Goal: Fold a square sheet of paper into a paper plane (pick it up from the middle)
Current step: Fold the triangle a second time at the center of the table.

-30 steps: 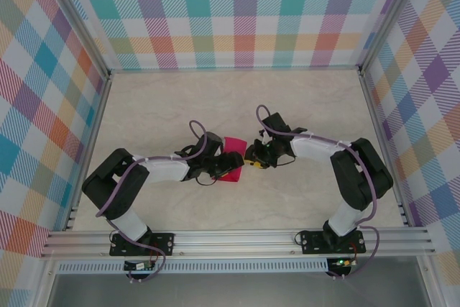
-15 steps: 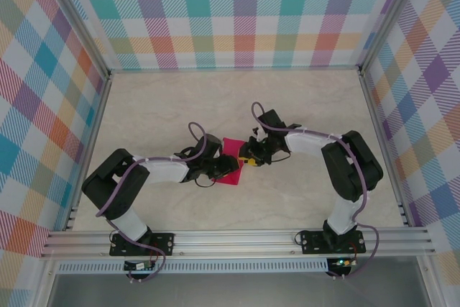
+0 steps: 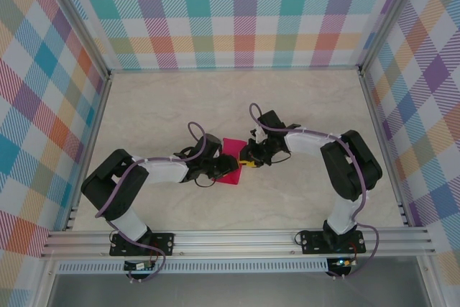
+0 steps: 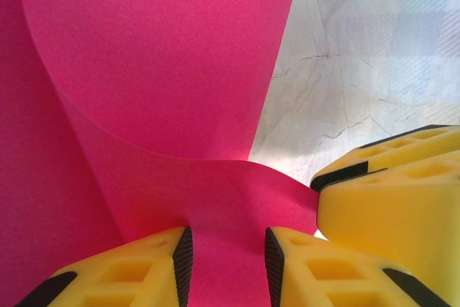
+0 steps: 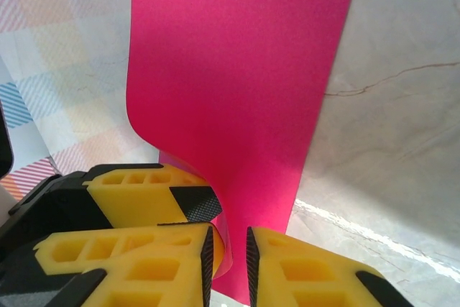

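Observation:
The square sheet of paper [image 3: 231,147] is magenta-pink and lies mid-table, humped up between the two grippers. In the left wrist view the sheet [image 4: 158,70] curls into a raised ridge. My left gripper [image 4: 224,267] has its jaws part-way in, both pads still clear of the paper between them. My left gripper [image 3: 229,168] sits at the sheet's left side. My right gripper [image 3: 247,159] comes in from the right. In the right wrist view the sheet [image 5: 237,70] rises as a fold. My right gripper [image 5: 228,267] is still closing at its right edge.
The marble-patterned tabletop [image 3: 309,106] stretches open behind and to both sides. Plaid walls [image 3: 230,12] enclose it at the back and sides. An aluminium rail [image 3: 230,241] runs along the near edge. The right gripper's yellow fingers [image 4: 388,192] crowd beside the left jaws.
My right gripper has moved left onto the sheet and its jaws have narrowed on the fold. My left gripper's jaws have drawn in.

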Motion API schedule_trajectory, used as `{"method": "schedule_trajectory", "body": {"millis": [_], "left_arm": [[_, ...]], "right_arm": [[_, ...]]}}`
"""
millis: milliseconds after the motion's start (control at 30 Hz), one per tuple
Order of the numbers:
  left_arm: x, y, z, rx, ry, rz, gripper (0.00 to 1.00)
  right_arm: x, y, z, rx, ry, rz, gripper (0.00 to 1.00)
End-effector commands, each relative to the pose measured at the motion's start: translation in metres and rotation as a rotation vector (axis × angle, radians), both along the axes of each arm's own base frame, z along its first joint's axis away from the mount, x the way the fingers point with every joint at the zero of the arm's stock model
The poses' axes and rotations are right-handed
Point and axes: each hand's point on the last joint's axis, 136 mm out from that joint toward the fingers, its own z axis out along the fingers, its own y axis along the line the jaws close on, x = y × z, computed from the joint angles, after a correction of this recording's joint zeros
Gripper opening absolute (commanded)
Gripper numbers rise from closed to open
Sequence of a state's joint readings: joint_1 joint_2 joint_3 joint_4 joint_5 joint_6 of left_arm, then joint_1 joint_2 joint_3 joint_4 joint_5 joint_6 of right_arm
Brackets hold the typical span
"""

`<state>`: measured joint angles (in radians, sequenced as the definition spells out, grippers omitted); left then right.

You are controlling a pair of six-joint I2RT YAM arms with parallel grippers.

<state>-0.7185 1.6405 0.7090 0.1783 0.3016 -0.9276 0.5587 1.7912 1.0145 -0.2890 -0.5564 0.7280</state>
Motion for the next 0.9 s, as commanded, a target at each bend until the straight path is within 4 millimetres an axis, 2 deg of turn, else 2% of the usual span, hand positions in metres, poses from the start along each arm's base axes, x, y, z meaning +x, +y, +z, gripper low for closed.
{"method": "schedule_trajectory", "body": {"millis": [0,400,600,700,800,867], "left_arm": [[-0.003,0.005,0.002,0.015,-0.005,0.003,0.34],[-0.002,0.005,0.004,0.013,-0.011,0.005,0.33],[-0.004,0.009,0.008,0.023,-0.013,0.011,0.33],[-0.007,0.024,0.012,0.08,-0.005,0.04,0.33],[-0.01,0.062,0.012,0.237,0.019,0.123,0.31],[-0.013,0.08,0.014,0.284,0.02,0.158,0.29]], "right_arm": [[-0.002,0.006,0.005,0.03,0.002,0.039,0.18],[-0.007,0.012,-0.001,0.033,0.019,0.075,0.16],[0.0,0.01,0.002,0.006,-0.023,0.057,0.04],[0.002,0.011,0.009,0.004,-0.059,0.07,0.0],[-0.003,0.016,0.016,-0.014,-0.094,0.118,0.0],[-0.006,0.018,0.018,-0.046,-0.125,0.153,0.0]]}}
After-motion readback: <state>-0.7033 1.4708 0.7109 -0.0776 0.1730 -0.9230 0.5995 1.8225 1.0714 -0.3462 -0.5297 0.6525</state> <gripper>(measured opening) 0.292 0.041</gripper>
